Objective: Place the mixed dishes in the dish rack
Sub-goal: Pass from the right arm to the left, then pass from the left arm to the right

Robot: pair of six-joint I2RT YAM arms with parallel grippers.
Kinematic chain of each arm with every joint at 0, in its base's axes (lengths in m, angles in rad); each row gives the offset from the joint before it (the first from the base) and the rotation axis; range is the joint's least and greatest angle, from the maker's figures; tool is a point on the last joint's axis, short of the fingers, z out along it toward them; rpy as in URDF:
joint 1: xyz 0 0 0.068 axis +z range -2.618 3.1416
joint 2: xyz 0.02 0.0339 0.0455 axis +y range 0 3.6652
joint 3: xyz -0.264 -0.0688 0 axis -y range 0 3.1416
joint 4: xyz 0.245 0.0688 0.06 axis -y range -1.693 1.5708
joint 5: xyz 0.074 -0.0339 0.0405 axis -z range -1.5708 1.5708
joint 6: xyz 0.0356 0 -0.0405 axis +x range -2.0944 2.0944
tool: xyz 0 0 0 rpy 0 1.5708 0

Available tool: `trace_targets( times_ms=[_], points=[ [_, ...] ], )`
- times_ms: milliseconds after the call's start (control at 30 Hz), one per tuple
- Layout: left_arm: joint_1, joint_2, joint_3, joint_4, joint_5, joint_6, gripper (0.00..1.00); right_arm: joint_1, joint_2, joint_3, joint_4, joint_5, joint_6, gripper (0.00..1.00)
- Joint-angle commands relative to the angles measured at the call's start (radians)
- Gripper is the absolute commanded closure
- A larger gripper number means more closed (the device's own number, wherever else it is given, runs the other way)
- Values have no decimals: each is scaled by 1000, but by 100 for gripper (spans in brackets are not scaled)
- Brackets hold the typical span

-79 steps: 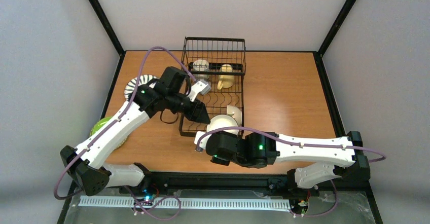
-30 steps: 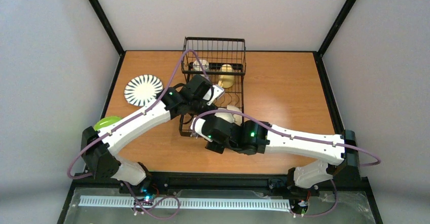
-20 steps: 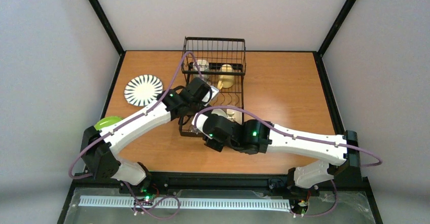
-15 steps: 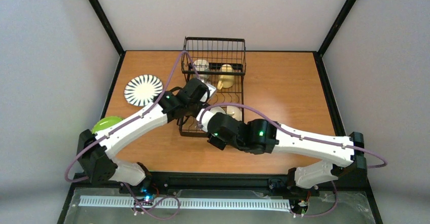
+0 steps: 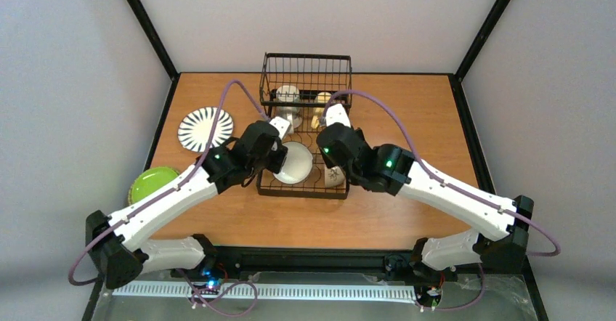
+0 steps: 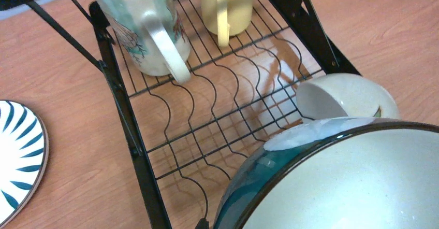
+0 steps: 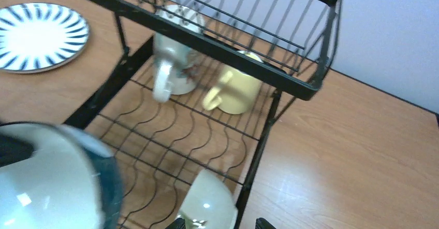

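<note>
White mug (image 6: 135,29) carries a blurred painted motif.

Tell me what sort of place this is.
Likely a robotics lab test cell, not a home kitchen: two robot arms bolted to a wooden table, plain grey walls in a black frame around it, and a dish rack staged with mugs.

**Left arm** (image 5: 174,194) and **right arm** (image 5: 450,199): white link shells, black joint housings, black bases (image 5: 120,252). A purple cable (image 5: 234,83) loops along each arm. Green lights (image 5: 326,149) glow on the black housings. Right gripper (image 7: 218,222): dark fingertips.
</note>
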Motion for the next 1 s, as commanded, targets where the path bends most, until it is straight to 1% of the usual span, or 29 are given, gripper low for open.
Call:
trace_targets(
  times_ms=[0, 133, 267, 433, 600, 833, 967],
  points=[
    [3, -83, -21, 139, -43, 6, 100, -62, 48, 17, 35, -44, 40, 22],
    [2, -124, -51, 177, -57, 16, 100, -63, 98, 52, 23, -92, 43, 21],
    [2, -125, -64, 188, -100, 3, 100, -62, 112, 73, 20, -136, 61, 20],
    [1, -92, -56, 192, -189, -55, 100, -62, 104, 86, 10, -158, 100, 19],
    [2, -58, -45, 203, -247, -115, 100, -59, 92, 77, 17, -196, 123, 19],
    [2, -52, -29, 246, -254, -156, 100, -46, 108, 57, 56, -206, 131, 19],
    [2, -92, -76, 362, -205, -129, 100, -46, 110, 50, 84, -187, 127, 19]
  ],
)
